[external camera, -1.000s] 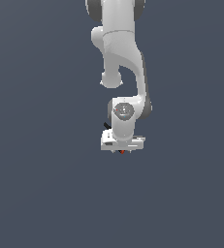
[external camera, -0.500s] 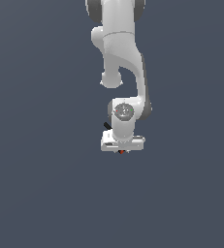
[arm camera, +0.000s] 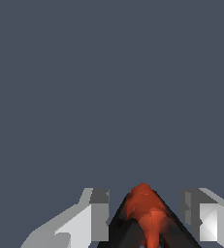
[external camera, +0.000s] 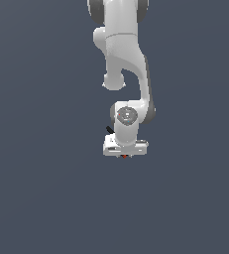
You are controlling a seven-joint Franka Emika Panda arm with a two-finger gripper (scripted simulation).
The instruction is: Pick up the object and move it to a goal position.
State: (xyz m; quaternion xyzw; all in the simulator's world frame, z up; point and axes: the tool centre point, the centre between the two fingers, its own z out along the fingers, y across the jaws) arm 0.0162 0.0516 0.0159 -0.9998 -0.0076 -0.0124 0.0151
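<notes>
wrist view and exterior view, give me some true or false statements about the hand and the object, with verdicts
1. In the wrist view the object sits between the two fingers of the hand. True.
2. The object's visible tip is blue. False: it is red-orange, with black edges.
3. In the exterior view the hand hangs at the lower end of the white arm. True.
4. Several other items lie scattered around the hand. False: only a plain dark grey background shows.
5. In the exterior view the object is much bigger than the hand. False: only a small red speck shows under the hand.
</notes>
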